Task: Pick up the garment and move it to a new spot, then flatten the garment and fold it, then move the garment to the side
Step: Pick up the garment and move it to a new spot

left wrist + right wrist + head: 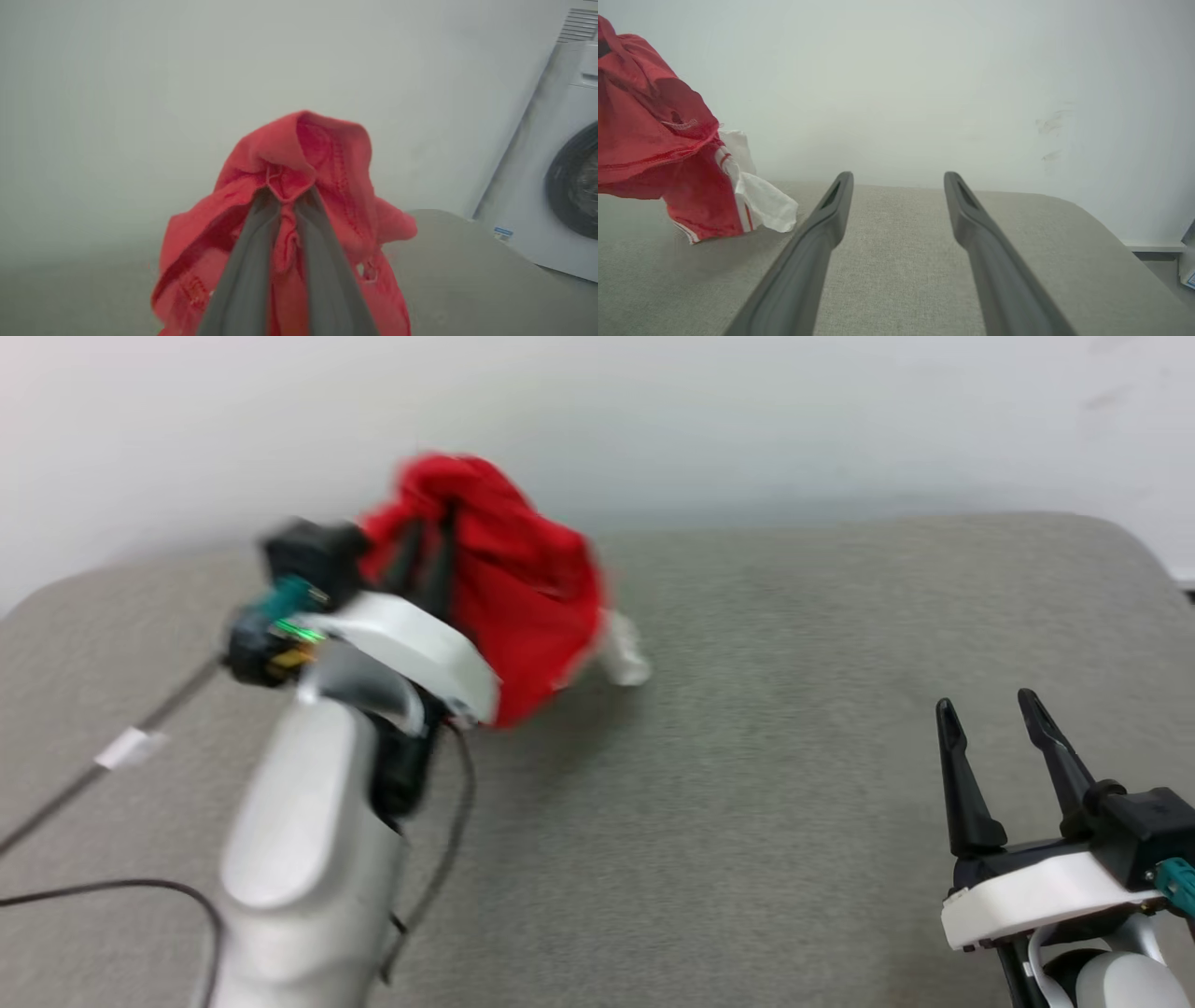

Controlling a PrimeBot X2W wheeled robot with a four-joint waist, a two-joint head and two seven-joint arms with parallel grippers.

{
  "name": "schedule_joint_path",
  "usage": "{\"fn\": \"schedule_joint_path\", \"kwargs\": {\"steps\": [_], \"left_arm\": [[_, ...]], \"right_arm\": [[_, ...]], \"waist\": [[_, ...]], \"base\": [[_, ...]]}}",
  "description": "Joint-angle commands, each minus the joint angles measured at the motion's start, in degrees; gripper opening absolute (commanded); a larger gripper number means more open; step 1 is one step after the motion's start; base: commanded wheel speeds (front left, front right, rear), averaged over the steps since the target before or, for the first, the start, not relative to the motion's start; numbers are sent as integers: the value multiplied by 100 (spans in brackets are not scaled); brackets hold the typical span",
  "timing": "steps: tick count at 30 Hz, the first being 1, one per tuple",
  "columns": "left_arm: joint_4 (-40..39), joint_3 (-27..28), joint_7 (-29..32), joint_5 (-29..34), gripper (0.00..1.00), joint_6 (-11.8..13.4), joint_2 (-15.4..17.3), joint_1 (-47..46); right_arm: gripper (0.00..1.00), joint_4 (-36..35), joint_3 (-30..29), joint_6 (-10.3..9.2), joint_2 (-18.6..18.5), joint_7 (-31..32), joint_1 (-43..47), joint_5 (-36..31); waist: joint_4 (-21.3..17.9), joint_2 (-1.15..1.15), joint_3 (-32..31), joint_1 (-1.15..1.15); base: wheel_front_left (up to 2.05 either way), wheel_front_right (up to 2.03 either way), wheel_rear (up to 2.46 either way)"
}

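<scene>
The garment [532, 588] hangs clamped in the left pincer [289, 195]; right wrist view adds its white sleeve [761, 205], right pincer [988, 702] open.

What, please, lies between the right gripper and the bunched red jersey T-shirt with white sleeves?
Nothing but bare grey fabric surface: the head view shows it stretching from the right gripper to the red jersey T-shirt.

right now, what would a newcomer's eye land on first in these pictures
The bright red garment hits first, hanging bunched from the shut left pincer over the back left of the grey surface, a white sleeve dangling at its lower edge. Next comes the right pincer, open and empty at the lower right of the head view.
</scene>
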Motion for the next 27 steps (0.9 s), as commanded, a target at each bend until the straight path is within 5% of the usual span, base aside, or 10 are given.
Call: {"fn": "schedule_joint_path", "kwargs": {"steps": [1,14,16,17,27], "left_arm": [[-119,-118,22,-49,0,-37,-70,180],[1,-1812,419,-398,0,-64,-370,1649],[91,-1977,445,-425,55,-72,-367,1787],[125,-2066,412,-397,100,-70,-371,1835],[-440,-2098,-986,-158,100,274,-375,1912]], "right_arm": [[100,-48,-12,-2,10,18,63,-2],[100,-128,-32,-2,12,-78,-25,180],[100,-90,-4,-2,12,-96,-63,196],[100,-66,-10,-2,12,-118,-77,199],[100,108,-92,-2,9,-88,5,99]], "waist": [[-327,0,-62,1],[-614,0,657,1],[-570,0,726,1],[-541,0,746,1],[-146,0,358,1]], "base": [[0,0,0],[0,0,0],[0,0,0],[0,0,0],[0,0,0]]}}
